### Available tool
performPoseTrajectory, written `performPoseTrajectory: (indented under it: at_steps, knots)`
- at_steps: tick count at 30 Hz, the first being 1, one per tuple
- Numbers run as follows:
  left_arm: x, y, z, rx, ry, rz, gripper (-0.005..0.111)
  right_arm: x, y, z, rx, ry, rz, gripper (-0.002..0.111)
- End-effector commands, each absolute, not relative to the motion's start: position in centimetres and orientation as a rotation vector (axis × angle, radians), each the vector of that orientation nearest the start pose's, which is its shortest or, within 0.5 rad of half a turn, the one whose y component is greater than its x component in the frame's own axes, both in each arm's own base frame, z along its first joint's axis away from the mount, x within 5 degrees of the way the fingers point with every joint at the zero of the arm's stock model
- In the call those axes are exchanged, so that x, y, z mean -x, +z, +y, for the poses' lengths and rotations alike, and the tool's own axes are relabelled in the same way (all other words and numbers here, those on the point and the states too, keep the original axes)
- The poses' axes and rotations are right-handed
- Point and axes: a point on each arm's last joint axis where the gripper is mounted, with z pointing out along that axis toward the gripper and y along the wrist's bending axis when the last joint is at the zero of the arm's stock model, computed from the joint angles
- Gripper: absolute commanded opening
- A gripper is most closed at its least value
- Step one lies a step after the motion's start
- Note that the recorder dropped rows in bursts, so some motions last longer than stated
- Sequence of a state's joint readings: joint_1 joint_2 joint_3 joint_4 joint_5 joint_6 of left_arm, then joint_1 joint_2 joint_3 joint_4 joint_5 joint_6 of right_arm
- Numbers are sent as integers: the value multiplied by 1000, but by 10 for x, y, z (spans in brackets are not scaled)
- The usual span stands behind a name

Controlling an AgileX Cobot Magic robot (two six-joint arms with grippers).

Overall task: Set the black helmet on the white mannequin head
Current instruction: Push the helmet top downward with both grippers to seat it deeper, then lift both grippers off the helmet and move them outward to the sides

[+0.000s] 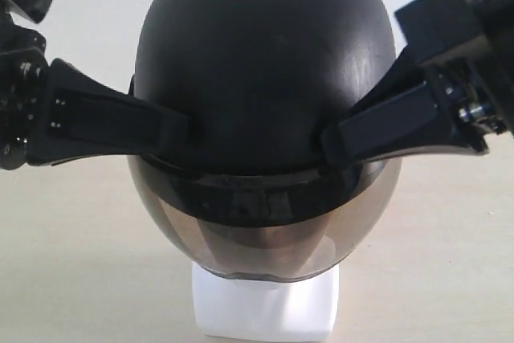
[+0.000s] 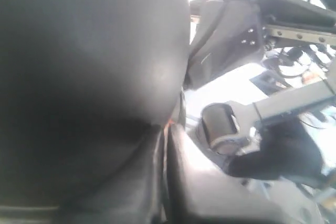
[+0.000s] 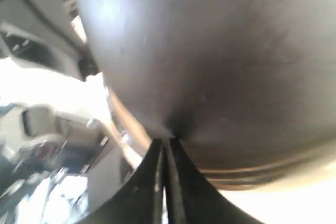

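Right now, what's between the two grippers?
The helmet; the left gripper and right gripper touch its opposite sides, shown in the exterior view.

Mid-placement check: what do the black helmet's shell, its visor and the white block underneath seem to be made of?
Round matte-black helmet shell: likely hard plastic or composite, dull satin finish, soft broad highlights. Curved smoke-tinted visor: glossy translucent plastic, crisp reflections, light showing through at its sides. White blocky base: smooth and rigid-looking, perhaps plastic or foam; too blurred to tell.
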State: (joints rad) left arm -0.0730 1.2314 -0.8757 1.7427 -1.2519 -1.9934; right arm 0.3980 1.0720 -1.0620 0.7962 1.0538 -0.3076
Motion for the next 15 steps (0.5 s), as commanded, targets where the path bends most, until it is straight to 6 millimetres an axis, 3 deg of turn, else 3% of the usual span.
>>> performPoseTrajectory:
  at_steps: [1, 6, 15]
  knots:
    - [-195, 348, -98, -703, -1327, 1901, 4, -167, 390, 107, 373, 820, 2226, 0]
    - [-187, 359, -94, -673, -1237, 1857, 4, -169, 390, 93, 268, 647, 2238, 0]
    - [-199, 373, -71, -510, -1132, 1849, 4, -173, 390, 92, 252, 625, 2218, 0]
